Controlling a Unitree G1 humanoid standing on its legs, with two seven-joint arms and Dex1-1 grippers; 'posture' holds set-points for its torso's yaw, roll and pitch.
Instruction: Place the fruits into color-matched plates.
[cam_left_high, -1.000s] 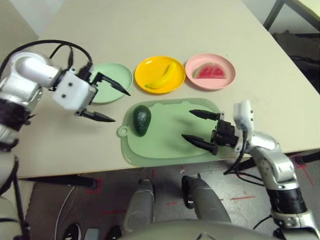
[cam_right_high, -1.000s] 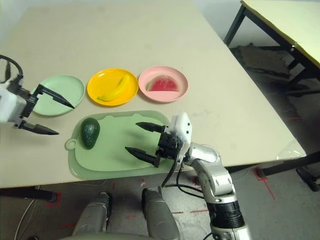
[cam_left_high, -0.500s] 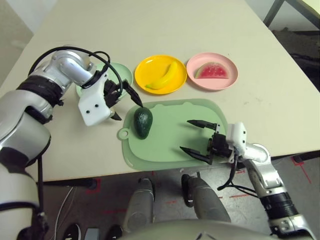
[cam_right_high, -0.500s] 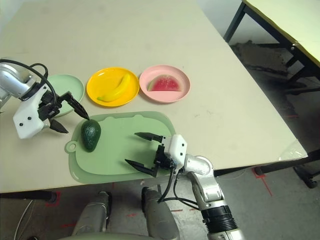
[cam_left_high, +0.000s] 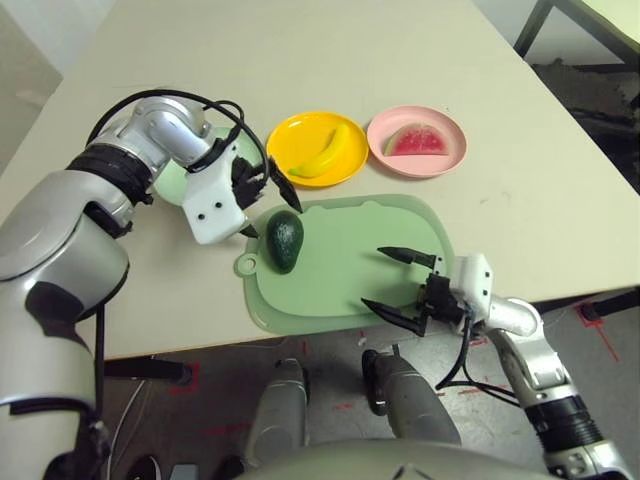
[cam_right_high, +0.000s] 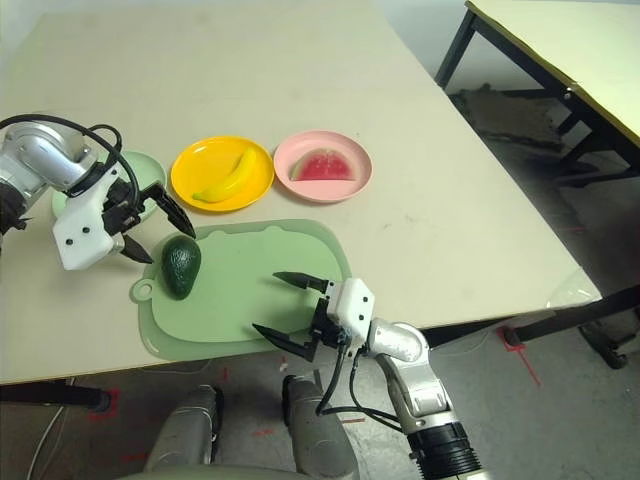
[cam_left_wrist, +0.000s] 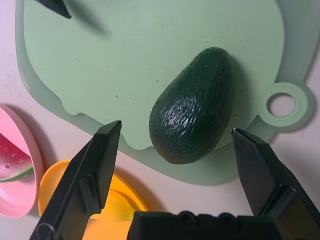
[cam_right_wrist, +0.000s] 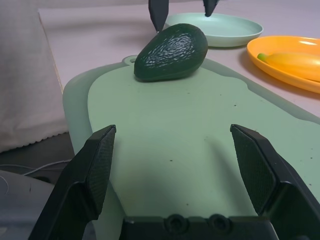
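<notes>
The left gripper's (cam_left_wrist: 177, 132) fingers stood apart, holding nothing. Just ahead of them, the avocado (cam_left_wrist: 194, 106) lay on its side on the cutting board (cam_left_high: 350, 270), its long axis running obliquely away from the gripper, narrower end farther off. The mint plate (cam_right_high: 145, 172) lay partly beneath the left arm. Across the board, the right gripper's (cam_right_wrist: 172, 130) fingers were spread, empty.
</notes>
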